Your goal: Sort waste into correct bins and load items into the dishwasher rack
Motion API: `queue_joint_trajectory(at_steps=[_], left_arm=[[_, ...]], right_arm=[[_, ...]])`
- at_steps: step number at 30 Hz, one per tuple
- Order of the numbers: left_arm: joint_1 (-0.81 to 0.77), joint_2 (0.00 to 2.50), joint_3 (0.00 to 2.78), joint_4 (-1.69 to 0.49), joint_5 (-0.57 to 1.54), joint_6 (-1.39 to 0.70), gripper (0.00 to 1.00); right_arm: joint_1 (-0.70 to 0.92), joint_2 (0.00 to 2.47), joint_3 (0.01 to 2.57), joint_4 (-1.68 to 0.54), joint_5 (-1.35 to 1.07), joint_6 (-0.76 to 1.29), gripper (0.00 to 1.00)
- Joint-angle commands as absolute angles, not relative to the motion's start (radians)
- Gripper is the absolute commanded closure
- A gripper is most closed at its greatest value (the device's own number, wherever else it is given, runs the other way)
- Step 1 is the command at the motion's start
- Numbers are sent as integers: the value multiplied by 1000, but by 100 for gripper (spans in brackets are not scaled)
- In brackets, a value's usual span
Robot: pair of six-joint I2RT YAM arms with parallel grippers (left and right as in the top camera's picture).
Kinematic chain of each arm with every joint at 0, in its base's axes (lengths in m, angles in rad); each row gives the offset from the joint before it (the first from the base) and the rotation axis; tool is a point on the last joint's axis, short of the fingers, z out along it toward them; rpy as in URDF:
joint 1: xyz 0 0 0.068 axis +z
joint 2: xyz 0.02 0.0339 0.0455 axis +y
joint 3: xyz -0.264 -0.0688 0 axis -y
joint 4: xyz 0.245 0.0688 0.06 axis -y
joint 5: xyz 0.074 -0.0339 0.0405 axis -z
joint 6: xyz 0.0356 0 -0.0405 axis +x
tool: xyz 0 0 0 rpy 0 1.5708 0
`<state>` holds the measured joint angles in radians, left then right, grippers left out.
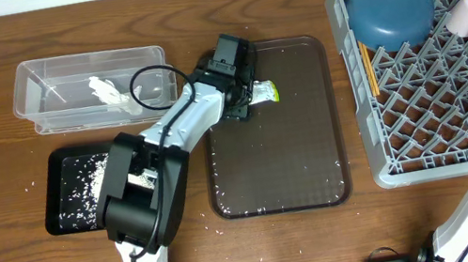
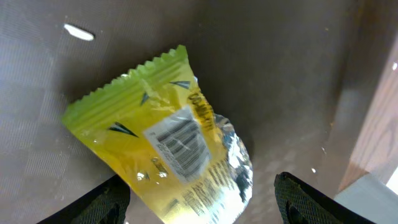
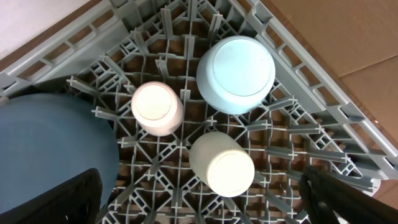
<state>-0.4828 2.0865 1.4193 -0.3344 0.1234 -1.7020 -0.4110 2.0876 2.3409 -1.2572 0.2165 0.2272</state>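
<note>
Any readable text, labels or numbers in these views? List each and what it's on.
Snack wrapper, lettering beside the barcode: too blurred to read.
Same wrapper, small print near its lower edge: too small and blurred to read.
Barcode digits: not legible.
No text shows on anything else.

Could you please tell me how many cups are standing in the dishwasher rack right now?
3, all in the dishwasher rack: the light-blue cup nearest the rack's corner, the pink cup beside the dark-blue bowl, the white cup close to both. No others show.
</note>
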Motion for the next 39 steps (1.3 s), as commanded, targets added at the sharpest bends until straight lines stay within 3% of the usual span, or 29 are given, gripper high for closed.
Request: queue_joint_trajectory(at_steps=[1,4,18,25,35,39], left_arm=[[-483,2104,1411,-330,91,-1719,24],[-483,2104,1411,-330,72,-1719,24],[-483,2104,1411,-347,6,-1718,57],[-483,2104,1411,-358,-18,-1714,70],[-483,2104,1411,-358,-25,-1657,81],[-483,2104,1411,-357,-24,-1594,91]], right_arm=[[-425,2093,2340,-1257,220,231,1],[-425,2093,2340,-1257,220,231,1],[-425,2093,2340,-1257,220,231,1],[-425,2093,2340,-1257,220,231,1],[-425,2093,2340,-1257,220,231,1],[-425,2093,2340,-1257,220,231,1]])
